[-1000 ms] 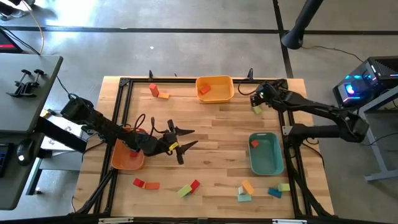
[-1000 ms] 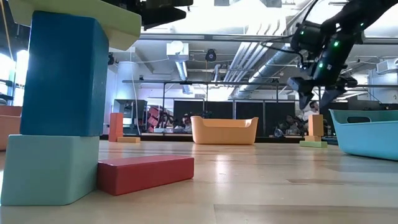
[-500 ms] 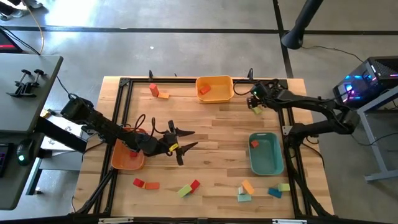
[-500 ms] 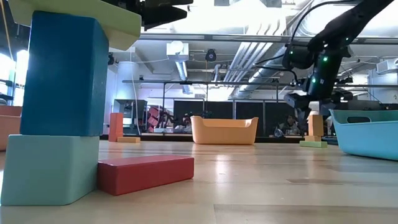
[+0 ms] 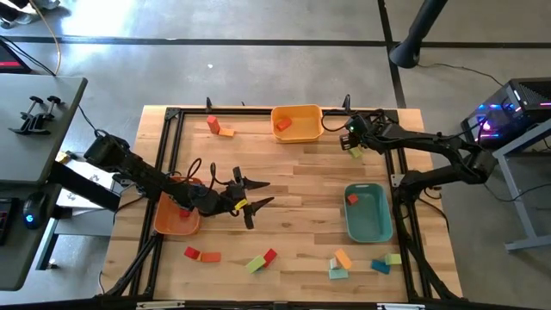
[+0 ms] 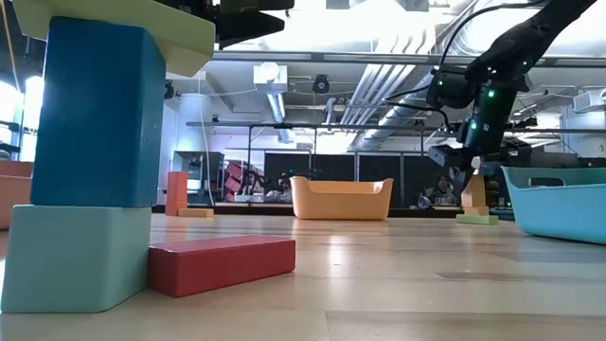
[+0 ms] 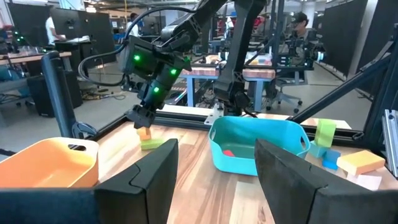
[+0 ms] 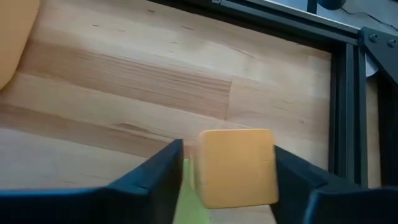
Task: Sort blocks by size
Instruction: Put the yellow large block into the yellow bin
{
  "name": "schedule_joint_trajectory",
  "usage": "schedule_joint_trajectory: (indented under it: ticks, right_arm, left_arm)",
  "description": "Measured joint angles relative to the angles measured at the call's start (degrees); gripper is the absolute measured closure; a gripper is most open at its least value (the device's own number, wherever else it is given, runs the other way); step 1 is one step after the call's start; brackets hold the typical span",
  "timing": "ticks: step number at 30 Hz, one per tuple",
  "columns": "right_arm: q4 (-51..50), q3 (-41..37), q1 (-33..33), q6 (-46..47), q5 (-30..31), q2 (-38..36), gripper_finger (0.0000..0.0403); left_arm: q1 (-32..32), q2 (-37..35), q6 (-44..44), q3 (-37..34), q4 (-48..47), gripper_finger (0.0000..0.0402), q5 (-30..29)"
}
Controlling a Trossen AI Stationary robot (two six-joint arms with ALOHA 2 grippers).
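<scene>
On the table's left side, an orange tray (image 5: 175, 215) is seen with a red block (image 5: 184, 213) inside, and the left gripper (image 5: 255, 201) is held just beside it toward the middle, fingers spread, nothing between them. Near the front edge, blocks are strung out: a red-and-orange pair (image 5: 201, 255), then a green and red pair (image 5: 260, 260). At the far left corner, a red and orange pair (image 5: 217, 127) is parked. Farther along the back, a yellow tray (image 5: 298, 122) is found, a red block (image 5: 283, 125) inside. Over to the right, the right gripper (image 5: 351, 144) is lowered at the far corner, its fingers set on either side of an orange block (image 8: 237, 166) that sits on another orange block, atop a green one (image 7: 151, 144); whether the top block is actually pinched cannot be told. Closer in, a teal tray (image 5: 368, 212) is seen holding a red block (image 5: 351, 199), and a cluster of orange, teal, blue and green blocks (image 5: 362, 261) is left at the front right.
</scene>
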Motion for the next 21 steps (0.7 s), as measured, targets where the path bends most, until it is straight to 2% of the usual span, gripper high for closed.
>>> schedule_joint_trajectory:
  ticks: [4,7,10,13,17,21]
  right_arm:
    - [-0.40,1.56,0.22,-3.34,-2.80,-0.11,0.0276]
    - [-0.56,4.88,2.27,-4.78,-5.25,-0.95,0.0275]
    - [-0.02,9.34,5.93,-5.85,-3.07,-1.66,0.0275]
    - [6.57,13.10,9.53,-8.60,-3.03,-0.96,0.0275]
    - [17.80,15.94,10.66,-13.59,-13.35,4.01,0.0275]
    - [19.63,20.63,10.14,-14.04,-16.87,13.56,0.0275]
  left_arm:
    - [0.00,0.00,-0.35,0.00,-0.02,0.0204,0.02]
    - [-0.02,0.00,-0.31,0.00,-0.03,0.0204,0.02]
    - [-0.02,0.00,-0.33,0.01,-0.02,0.0204,0.02]
    - [-0.02,0.00,-0.31,0.01,-0.02,0.0204,0.01]
    - [0.00,0.00,-0.31,0.00,0.06,0.0204,0.00]
    - [-0.05,0.00,-0.33,0.01,0.11,0.0204,0.02]
